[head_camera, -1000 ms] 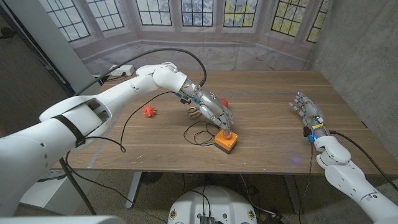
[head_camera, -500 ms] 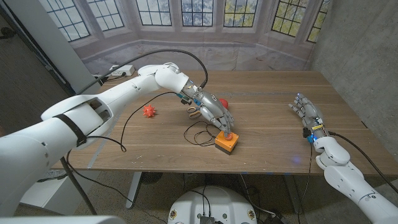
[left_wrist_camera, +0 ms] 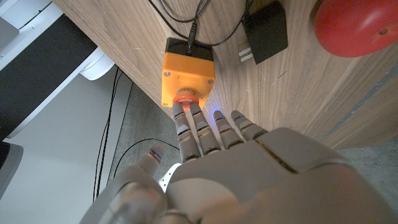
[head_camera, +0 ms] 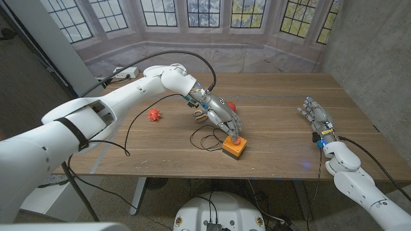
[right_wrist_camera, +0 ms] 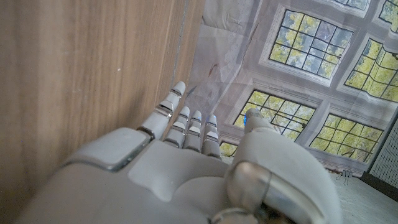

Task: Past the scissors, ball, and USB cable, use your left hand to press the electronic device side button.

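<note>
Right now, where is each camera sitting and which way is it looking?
Head view: sits on the robot's head, looks down over the table; both arms show, left hand at the orange device, right hand waiting.
Left wrist view: sits on the left wrist, looks along the left hand toward the orange device.
Right wrist view: sits on the right wrist, looks along the right hand toward the windows.
Head and left wrist views share the device and red ball.
</note>
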Tool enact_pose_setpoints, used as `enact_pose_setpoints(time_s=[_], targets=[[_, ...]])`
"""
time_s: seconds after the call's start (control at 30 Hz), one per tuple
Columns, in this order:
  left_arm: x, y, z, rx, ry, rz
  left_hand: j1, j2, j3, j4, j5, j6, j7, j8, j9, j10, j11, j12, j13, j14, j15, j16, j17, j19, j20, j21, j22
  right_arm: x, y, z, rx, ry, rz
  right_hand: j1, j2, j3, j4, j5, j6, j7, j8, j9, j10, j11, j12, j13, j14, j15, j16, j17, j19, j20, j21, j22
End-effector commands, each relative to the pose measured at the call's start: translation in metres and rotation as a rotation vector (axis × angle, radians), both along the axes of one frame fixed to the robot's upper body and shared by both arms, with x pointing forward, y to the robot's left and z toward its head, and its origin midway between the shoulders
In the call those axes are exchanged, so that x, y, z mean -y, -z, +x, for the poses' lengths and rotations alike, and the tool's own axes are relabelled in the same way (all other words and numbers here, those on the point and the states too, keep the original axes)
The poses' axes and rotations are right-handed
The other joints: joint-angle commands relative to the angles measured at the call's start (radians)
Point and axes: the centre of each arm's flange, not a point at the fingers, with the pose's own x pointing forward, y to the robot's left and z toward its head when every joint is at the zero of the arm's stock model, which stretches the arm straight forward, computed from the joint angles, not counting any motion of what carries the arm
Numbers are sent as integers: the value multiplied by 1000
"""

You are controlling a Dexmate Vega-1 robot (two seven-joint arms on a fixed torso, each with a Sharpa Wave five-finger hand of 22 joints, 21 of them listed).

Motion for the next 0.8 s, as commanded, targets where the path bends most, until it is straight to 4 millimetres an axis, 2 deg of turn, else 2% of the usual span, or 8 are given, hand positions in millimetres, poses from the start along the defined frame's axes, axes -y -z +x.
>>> enact_pose_setpoints(time_s=[0.03,0.8], targets=[[-1,-10,-1,24,-4,-16,-7,-4,-4,-2,4,7,4,0,1,12,1,8,2,13,0,3,3,0,-2,4,3,-2,-6,1,6,-3,-8,-10,1,4,-6,5,2,2,5,1,-2,3,6,3,-3,-16,4,2,-2,-31,-2,3],[-6,-25,-10,90,6,-56,-3,-3,-5,-7,5,7,6,-2,1,14,4,6,3,19,-2,2,2,4,-3,5,2,-8,-17,5,8,-28,-46,-11,1,7,-9,5,2,3,5,1,-3,2,6,3,-3,-16,4,1,-3,-29,-3,3]])
